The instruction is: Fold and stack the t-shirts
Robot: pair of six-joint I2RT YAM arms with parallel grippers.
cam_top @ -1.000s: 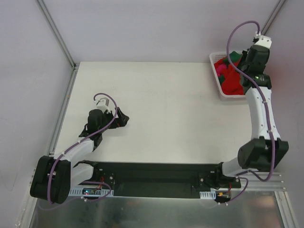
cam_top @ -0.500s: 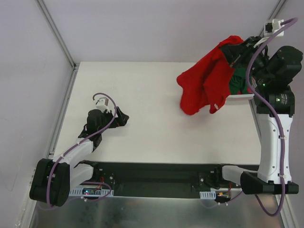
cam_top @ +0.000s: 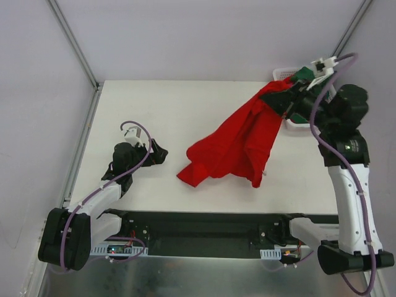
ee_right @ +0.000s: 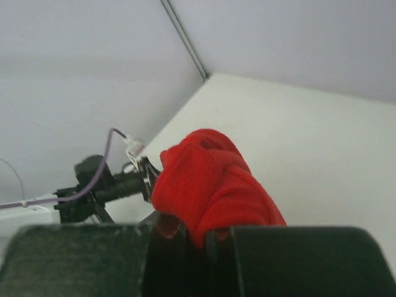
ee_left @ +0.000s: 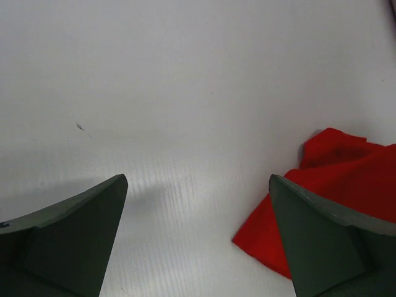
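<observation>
My right gripper (cam_top: pixel 286 99) is shut on the bright red t-shirt (cam_top: pixel 238 145), which hangs stretched from the jaws down to the table's middle, its lower end trailing on the surface. In the right wrist view the red t-shirt (ee_right: pixel 213 185) bunches out from between the shut fingers. A bit of dark green cloth (cam_top: pixel 303 74) shows by the right wrist, in the basket. My left gripper (cam_top: pixel 156 153) rests low at the table's left, open and empty. The left wrist view shows the red t-shirt's tip (ee_left: pixel 322 204) on the table, just inside the right finger (ee_left: pixel 322 241).
A white slotted basket (cam_top: pixel 283 74) stands at the back right corner, mostly hidden by my right arm. The white table (cam_top: pixel 185 111) is bounded by grey walls, with a metal frame rail (cam_top: pixel 74 43) at the left.
My right arm has lifted the red t-shirt out of the basket and swung it left toward the table's middle. Its lower end now touches the surface. The left arm has not moved.
</observation>
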